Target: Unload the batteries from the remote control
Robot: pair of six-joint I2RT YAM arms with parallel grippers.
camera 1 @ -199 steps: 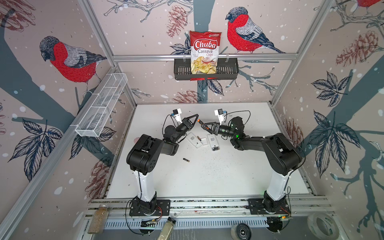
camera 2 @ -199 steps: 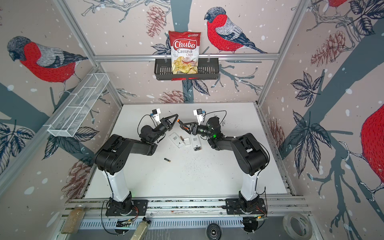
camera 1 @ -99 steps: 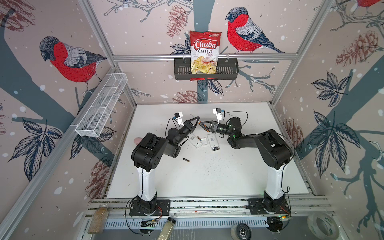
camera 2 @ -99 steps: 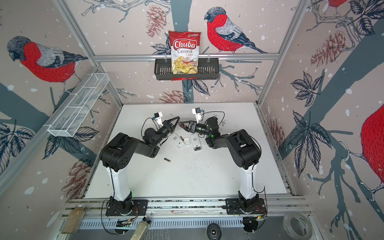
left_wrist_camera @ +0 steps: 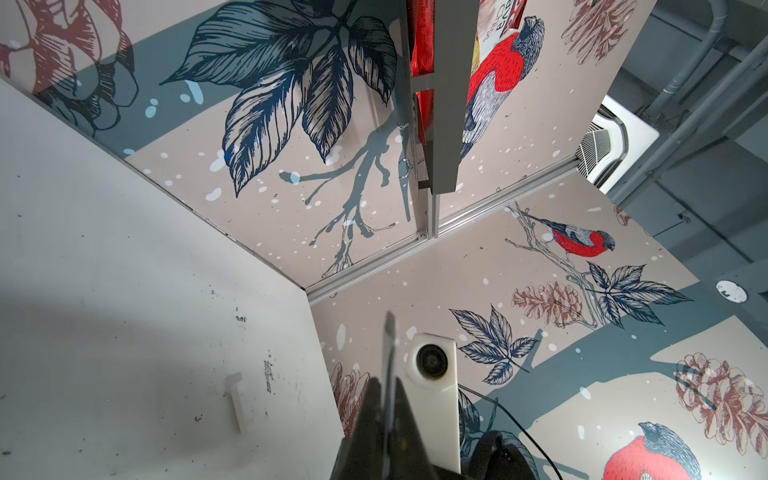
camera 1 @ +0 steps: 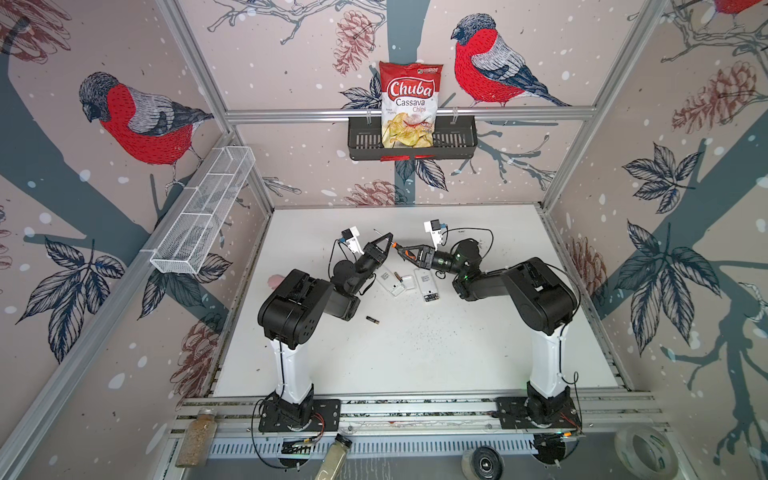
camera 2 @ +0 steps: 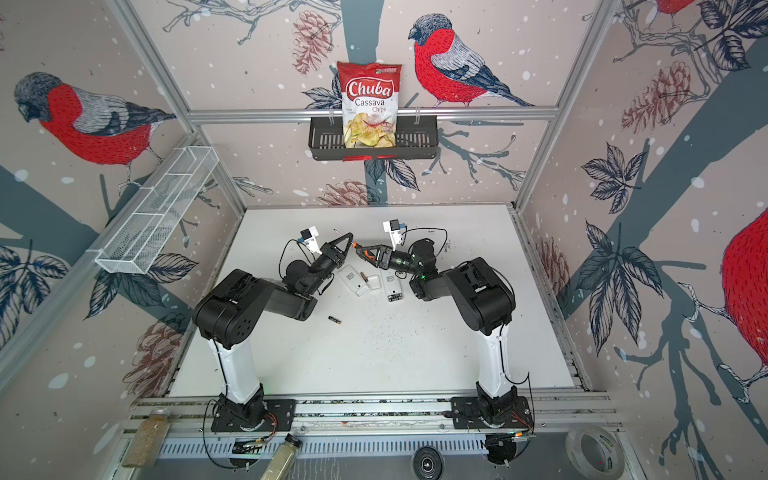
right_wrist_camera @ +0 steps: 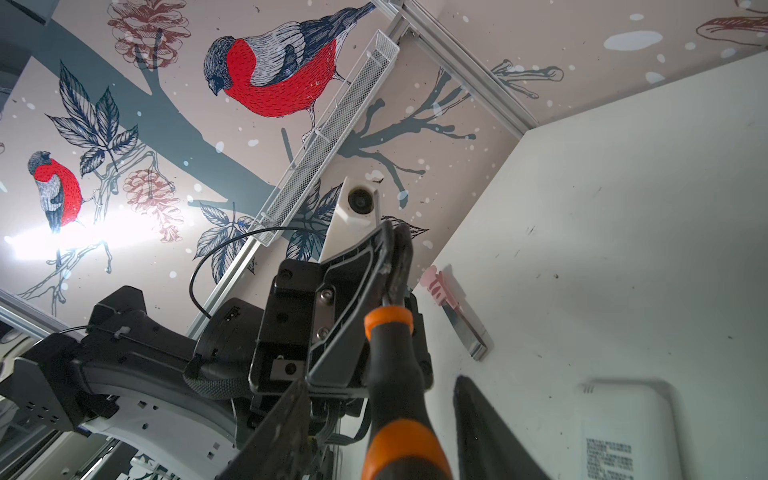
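Observation:
Above the table's middle, a screwdriver [camera 1: 409, 252] with an orange-and-black handle hangs between both grippers. My left gripper [camera 1: 386, 240] is shut on its thin metal shaft [left_wrist_camera: 390, 345]. My right gripper [camera 1: 402, 252] is still open around the handle [right_wrist_camera: 399, 374], which lies between its fingers. Below them lie two white remotes [camera 1: 388, 282] [camera 1: 424, 279] with their backs up; the right one shows an open end [camera 1: 430, 296]. One black, gold-banded battery [camera 1: 372, 319] lies loose on the table nearer the front. Another battery [camera 1: 397, 276] rests on the left remote.
A small white cover [camera 1: 409, 282] lies between the remotes. On the back wall a black basket [camera 1: 453, 141] holds a chips bag [camera 1: 409, 104]. A white wire basket [camera 1: 203, 212] runs along the left wall. A white clip [left_wrist_camera: 239, 401] lies on the table.
My right gripper's fingers have narrowed a little around the screwdriver handle. Both arms have shifted slightly, and the left gripper stays shut on the shaft.

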